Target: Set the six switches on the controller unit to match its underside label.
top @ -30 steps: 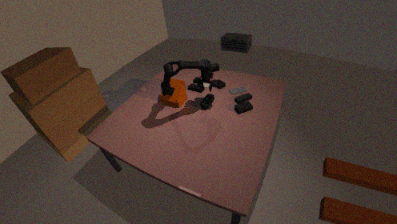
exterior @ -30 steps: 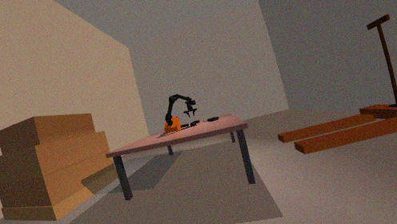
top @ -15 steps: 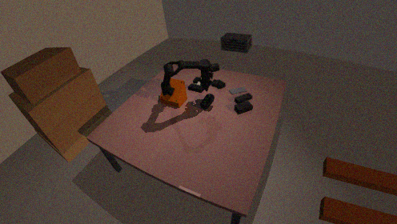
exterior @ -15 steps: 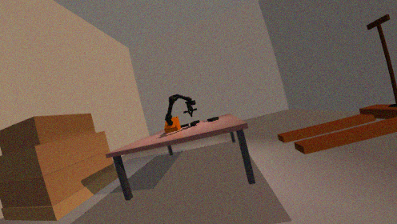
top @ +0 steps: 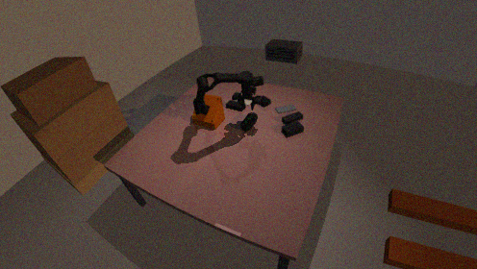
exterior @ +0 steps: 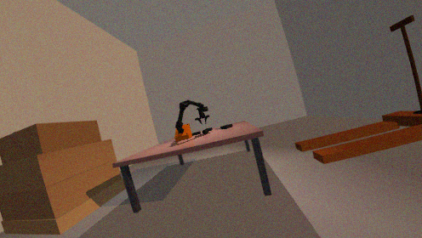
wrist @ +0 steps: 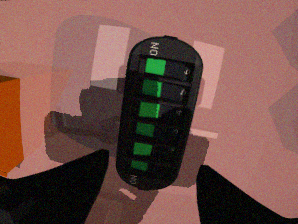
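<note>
The dark grey controller unit [top: 249,122] [exterior: 207,131] [wrist: 192,60] sits with its switch side up. In the wrist view its six switches form a column with green ends on the left and dark ends on the right. The top green end [wrist: 155,66] is brightest. The second [wrist: 150,88] and third [wrist: 149,110] show bright right edges. The fourth [wrist: 145,130] and lowest [wrist: 139,165] look dim, the fifth [wrist: 142,149] a little brighter. Exact tilts are hard to tell. The label is visible. My gripper [top: 248,107] [exterior: 202,122] [wrist: 153,165] is open and empty above the unit's lower end.
An orange block [top: 210,114] [exterior: 184,132] [wrist: 9,125] stands by the arm's base. Two dark modules [top: 292,129] [top: 292,117] and a light grey plate [top: 286,110] lie to the right in the top view. More dark parts lie behind the gripper. Pale patches show beside the unit.
</note>
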Controlling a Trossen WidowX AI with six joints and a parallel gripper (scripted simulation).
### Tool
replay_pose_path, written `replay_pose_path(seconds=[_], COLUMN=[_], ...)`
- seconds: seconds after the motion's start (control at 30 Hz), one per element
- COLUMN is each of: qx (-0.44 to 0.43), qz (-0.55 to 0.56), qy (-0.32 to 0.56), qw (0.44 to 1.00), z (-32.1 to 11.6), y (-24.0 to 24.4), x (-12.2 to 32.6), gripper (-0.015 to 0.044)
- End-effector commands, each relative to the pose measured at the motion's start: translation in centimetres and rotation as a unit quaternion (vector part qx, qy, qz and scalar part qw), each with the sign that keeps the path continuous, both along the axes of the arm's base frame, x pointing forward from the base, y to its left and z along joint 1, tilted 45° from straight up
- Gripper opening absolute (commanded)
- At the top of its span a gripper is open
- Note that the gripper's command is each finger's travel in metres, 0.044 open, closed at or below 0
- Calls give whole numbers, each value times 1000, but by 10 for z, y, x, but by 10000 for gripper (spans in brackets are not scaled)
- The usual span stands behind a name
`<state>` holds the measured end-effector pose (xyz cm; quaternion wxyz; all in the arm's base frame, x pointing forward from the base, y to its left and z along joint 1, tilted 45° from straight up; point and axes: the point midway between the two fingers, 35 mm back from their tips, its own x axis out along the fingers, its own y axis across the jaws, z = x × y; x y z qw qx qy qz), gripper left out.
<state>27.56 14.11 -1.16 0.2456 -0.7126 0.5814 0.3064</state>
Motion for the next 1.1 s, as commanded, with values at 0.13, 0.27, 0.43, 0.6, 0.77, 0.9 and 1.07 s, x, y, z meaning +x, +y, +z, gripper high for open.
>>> replay_pose_path(seconds=[0.13, 0.27, 0.43, 0.6, 0.77, 0.9, 1.07], qx=[0, 0, -3, -4, -4, -4, -4], qz=[0, 0, -2, -2, -2, -2, -2], qy=[0, -1, -4, -5, -5, -5, -5], qw=[1000, 1000, 1000, 1000, 1000, 1000, 1000], z=[0, -4, -31, -42, -42, -42, -43], y=[0, -4, -38, -55, -55, -55, -55], x=[0, -2, -24, -38, -38, -38, -38], gripper=[440, 387, 256, 125, 0, 0, 0])
